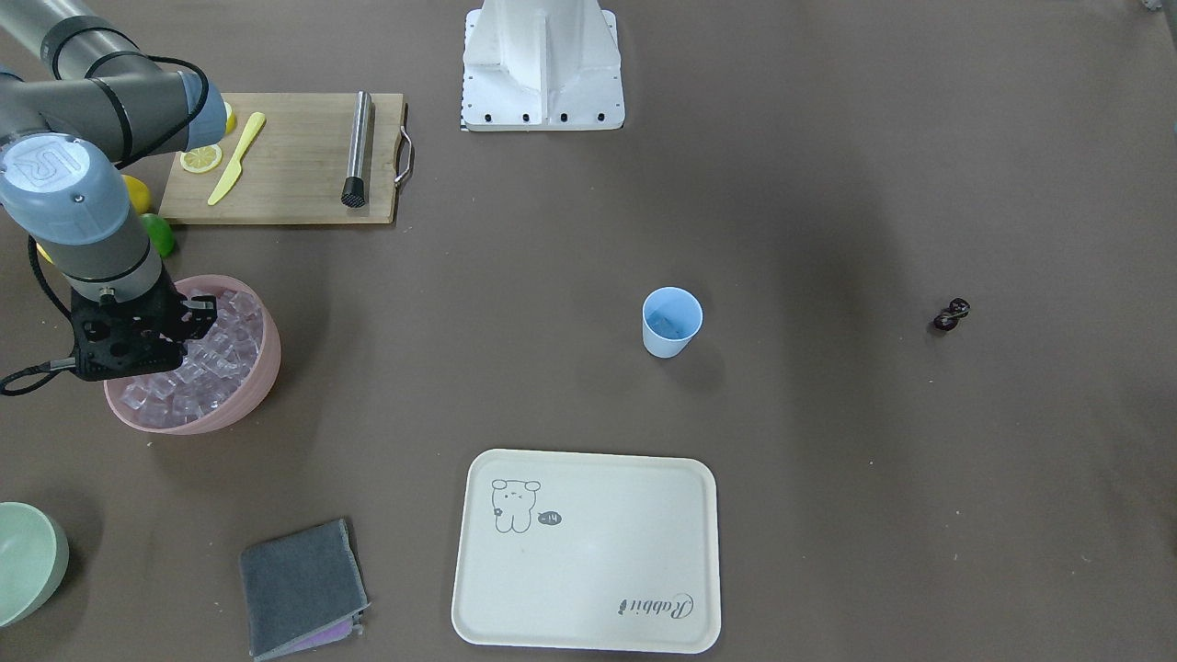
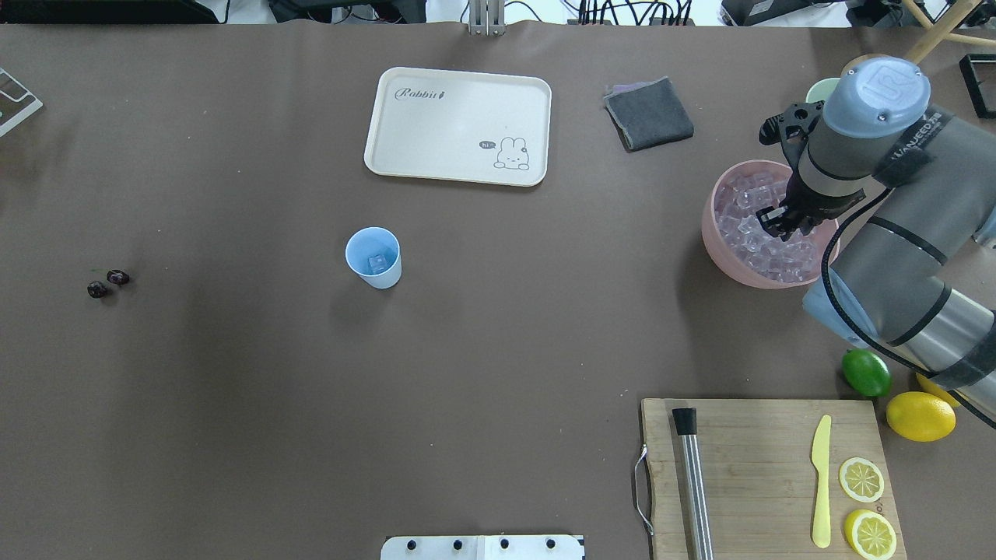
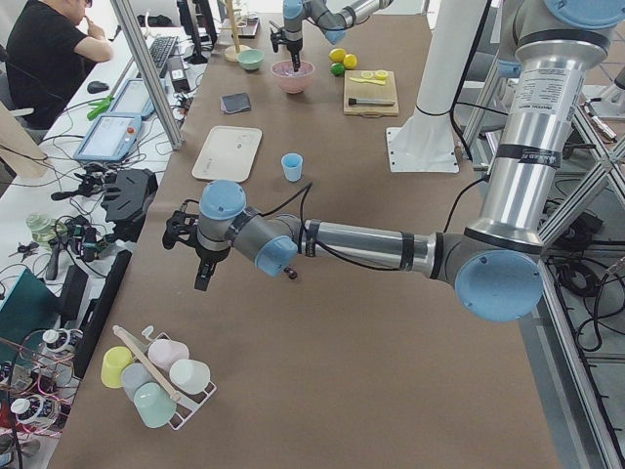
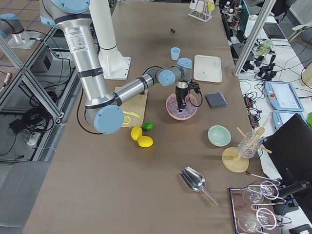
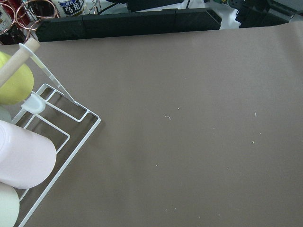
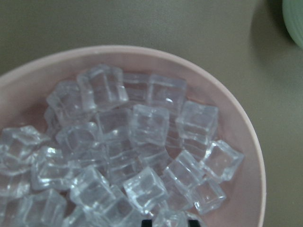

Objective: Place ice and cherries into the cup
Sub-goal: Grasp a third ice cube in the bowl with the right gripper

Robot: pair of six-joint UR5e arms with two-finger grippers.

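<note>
Nearest my base, on the R side, is the cutting board (image 2: 747, 467) w/ a yellow knife (image 2: 821, 482), two lemon slices (image 2: 861, 479) and a metal muddler (image 2: 692, 482) lying flat on it. A lime (image 2: 866, 372) and a lemon (image 2: 920, 416) sit on the table just past its R corner. Mid-table, the cup (image 2: 373, 257) stands upright on its own, approx. centre, and I see one clear cube at its bottom. The cherries (image 2: 107, 283) lie on the bare table well off to the L of the cup, nothing touching them. Level w/ the cup but far R is the pink bowl (image 2: 712, 225), heaped w/ ice (image 2: 739, 210). My right gripper (image 2: 776, 223) points down into that heap. On the R wrist cam only the tips show at the bottom edge, about a cube's width apart w/ one cube between them. I can't tell whether they're clamped on it or just straddling it. Beyond the bowl, at the far edge, a pale green bowl (image 2: 817, 89) peeks out from behind the R arm. A folded grey cloth (image 2: 648, 113) lies L of it, then the cream tray (image 2: 451, 117) beyond the cup. The left gripper (image 3: 202, 276) shows only on the L side cam, high over the table end near a wire rack (image 5: 61, 137) of cups. Can't tell if it's open or closed.
</note>
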